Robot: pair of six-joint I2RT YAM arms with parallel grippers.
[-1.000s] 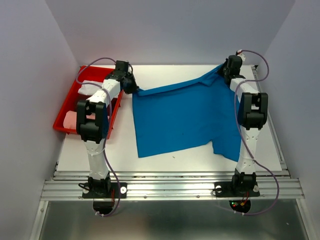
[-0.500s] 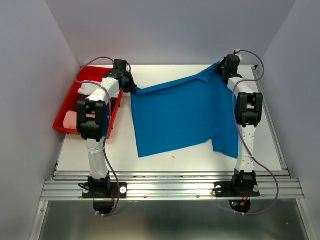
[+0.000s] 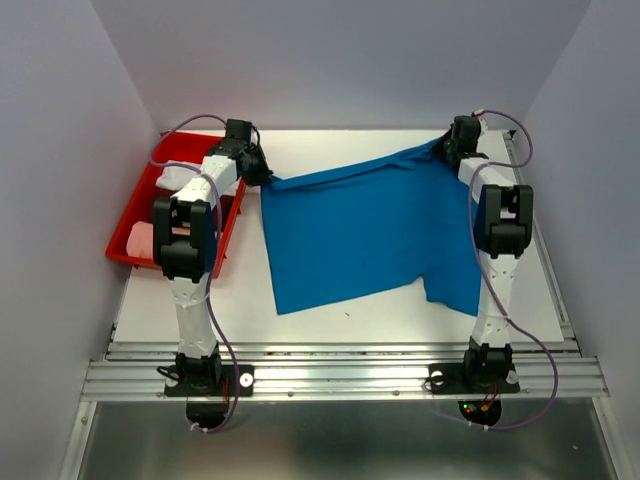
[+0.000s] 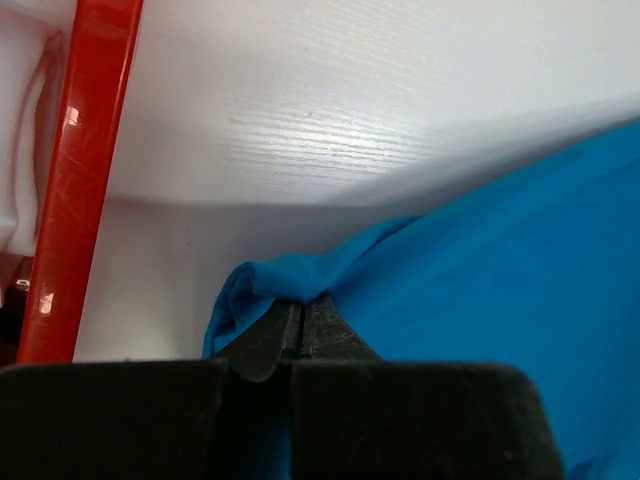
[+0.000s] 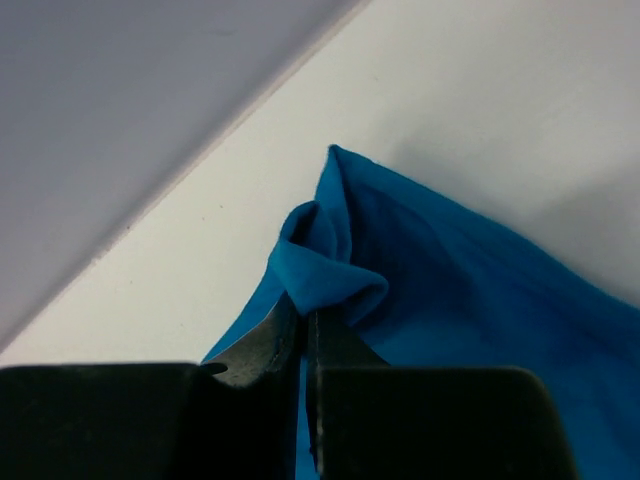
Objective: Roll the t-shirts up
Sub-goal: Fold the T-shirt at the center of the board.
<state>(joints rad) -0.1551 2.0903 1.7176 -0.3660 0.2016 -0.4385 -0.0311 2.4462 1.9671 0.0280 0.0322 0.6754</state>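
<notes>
Blue t-shirt (image 3: 365, 235): spread out across the middle of the table. This is the largest cloth in view.
Blue t-shirt, long axis: runs side to side, from about 9 o'clock to 2 o'clock, with the right end farther from the arm bases.
Blue t-shirt, far edge: pulled into a straight line between the two grippers and raised off the table at both held corners. The near part lies flat.
Blue t-shirt, near edge: faces 6 o'clock, with one flap reaching lower at about 5 o'clock. I cannot tell which end is the collar.
Table (image 3: 240, 300): white, under everything.
Red tray (image 3: 135, 195): at 9 to 10 o'clock, just beside the shirt's left corner.
White cloth bundle (image 3: 178, 178): in the far end of the tray, partly hidden by the left arm.
Pink cloth bundle (image 3: 138, 240): in the near end of the tray.
Left gripper (image 4: 302, 310): at 10 o'clock, jaws pressed together on the bunched left far corner of the blue t-shirt (image 4: 480, 260). The tray rim (image 4: 80, 150) lies to its left.
Right gripper (image 5: 305, 315): at 1 to 2 o'clock, jaws clamped on a folded tuck of the right far corner of the blue t-shirt (image 5: 470, 290).
</notes>
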